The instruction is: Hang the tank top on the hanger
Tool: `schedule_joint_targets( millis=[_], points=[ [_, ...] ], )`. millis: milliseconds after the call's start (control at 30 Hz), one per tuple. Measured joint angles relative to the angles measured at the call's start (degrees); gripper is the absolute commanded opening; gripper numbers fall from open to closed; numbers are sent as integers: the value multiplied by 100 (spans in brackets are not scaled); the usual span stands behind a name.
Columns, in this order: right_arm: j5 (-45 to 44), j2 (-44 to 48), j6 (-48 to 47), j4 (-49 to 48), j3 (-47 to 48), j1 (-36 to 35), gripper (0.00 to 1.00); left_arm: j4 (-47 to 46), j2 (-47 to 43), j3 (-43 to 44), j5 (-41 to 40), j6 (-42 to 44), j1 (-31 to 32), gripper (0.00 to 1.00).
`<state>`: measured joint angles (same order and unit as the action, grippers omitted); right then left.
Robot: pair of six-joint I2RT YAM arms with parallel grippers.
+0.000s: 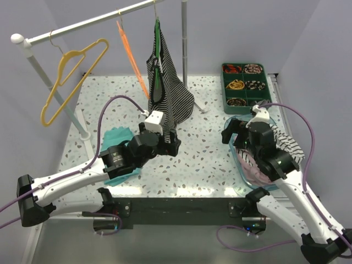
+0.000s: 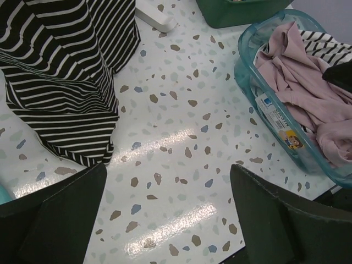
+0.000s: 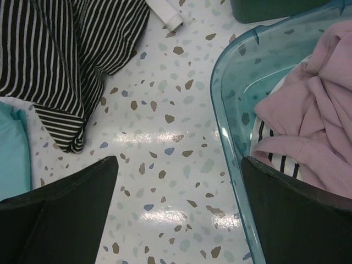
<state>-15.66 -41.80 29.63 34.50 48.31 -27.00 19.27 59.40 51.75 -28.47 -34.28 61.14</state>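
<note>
The mauve-pink tank top [image 2: 300, 91] lies crumpled in a clear teal bin [image 2: 248, 82] at the table's right; it also shows in the right wrist view [image 3: 316, 115], and in the top view [image 1: 258, 164] it is mostly hidden under my right arm. The orange hanger [image 1: 132, 55] hangs on the rail at the back. My left gripper [image 2: 168, 212] is open and empty above bare table, left of the bin. My right gripper [image 3: 179, 212] is open and empty, straddling the bin's left rim [image 3: 225, 137].
A striped top [image 1: 168, 91] hangs on a green hanger from the rail [image 1: 82, 22], its hem reaching the table. A yellow hanger [image 1: 69, 77] hangs at left. Teal folded cloth [image 1: 118, 137] lies under my left arm. A green compartment tray [image 1: 245, 85] sits at back right.
</note>
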Motion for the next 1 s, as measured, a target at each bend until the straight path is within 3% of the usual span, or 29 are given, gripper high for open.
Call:
schedule_joint_targets(
  millis=[500,700,1000],
  points=[
    [-977,-1504,142,538,651,92,99,157,-76,590,525,319,0,100],
    [-1379,-2542,59,654,1209,1228,99,267,26,667,769,348,0,100],
    [-1167,-2765,-26,358,1078,2723,95,544,149,802,837,350,0,100]
  ],
)
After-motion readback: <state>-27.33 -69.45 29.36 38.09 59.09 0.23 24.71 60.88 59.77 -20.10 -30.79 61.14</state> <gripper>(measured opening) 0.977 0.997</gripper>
